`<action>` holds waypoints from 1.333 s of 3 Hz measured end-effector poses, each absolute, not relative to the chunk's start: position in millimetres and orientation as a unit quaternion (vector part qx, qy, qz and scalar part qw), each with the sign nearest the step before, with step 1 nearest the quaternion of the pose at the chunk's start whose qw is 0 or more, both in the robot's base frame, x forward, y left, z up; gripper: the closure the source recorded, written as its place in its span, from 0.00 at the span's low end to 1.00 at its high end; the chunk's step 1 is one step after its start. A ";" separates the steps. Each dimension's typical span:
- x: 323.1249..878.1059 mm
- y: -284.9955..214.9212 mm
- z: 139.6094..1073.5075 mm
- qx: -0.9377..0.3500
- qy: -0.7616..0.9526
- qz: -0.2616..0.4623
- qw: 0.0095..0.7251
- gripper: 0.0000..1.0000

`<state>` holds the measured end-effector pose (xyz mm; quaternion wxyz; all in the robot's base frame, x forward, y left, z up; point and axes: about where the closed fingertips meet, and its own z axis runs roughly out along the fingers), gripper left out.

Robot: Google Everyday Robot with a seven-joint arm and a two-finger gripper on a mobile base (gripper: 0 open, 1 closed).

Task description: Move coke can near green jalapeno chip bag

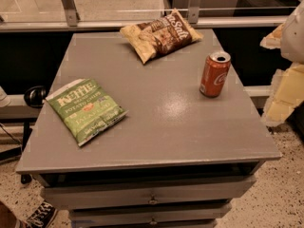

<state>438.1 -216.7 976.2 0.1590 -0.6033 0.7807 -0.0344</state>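
Note:
The coke can (215, 73) stands upright on the right side of the grey table top (161, 122); it is red-orange with a silver top. The green jalapeno chip bag (86, 109) lies flat near the table's left front, with white "Kettle" lettering. They are far apart, with bare table between them. My gripper (286, 75) shows as a pale white and yellowish shape at the right edge of the view, off the table's right side, to the right of the can and not touching it.
A yellowish-tan and brown chip bag (159, 34) lies at the back middle of the table. Drawers (152, 196) sit below the table front. A rail and glass wall run behind. A shoe (40, 215) is on the floor at lower left.

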 end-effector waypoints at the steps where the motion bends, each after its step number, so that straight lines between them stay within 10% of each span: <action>1: 438.2 -216.7 976.2 -0.603 0.781 -0.034 0.159 0.00; 4: 484.4 -230.9 949.2 -0.569 0.780 -0.014 0.260 0.00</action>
